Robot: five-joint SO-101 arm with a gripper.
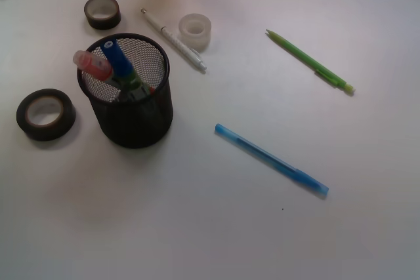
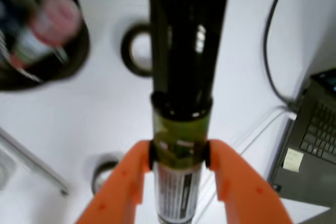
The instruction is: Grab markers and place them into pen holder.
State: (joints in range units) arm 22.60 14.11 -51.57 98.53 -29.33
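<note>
- The black-capped marker (image 2: 181,103) is clamped between your orange fingers (image 2: 131,182), gripped at the barrel just below the cap, cap pointing toward the wrist camera.
- It hangs above the white counter (image 1: 230,227), off to one side of the pen holder (image 1: 131,119), which sits blurred at the upper left of the wrist view. It is not yet over the rim.
- The pink-capped marker (image 1: 92,63) and blue-capped marker (image 1: 117,57) already stand in the holder, leaning toward its left side with caps above the rim.
- Likely trouble: those two leaning markers crowd the opening, so a descent on their side could jam the barrel end against them or tip the holder. Judge the free side before lowering.
- Letting go while the marker is short of the rim would drop it on the counter, where it could roll.
- Two dark tape rolls (image 1: 46,115) flank the holder; a low sideways swing could knock them.
- The thin blue pen (image 1: 272,159), green pen (image 1: 310,61) and white pen (image 1: 174,40) lie well apart; leave them.
</note>
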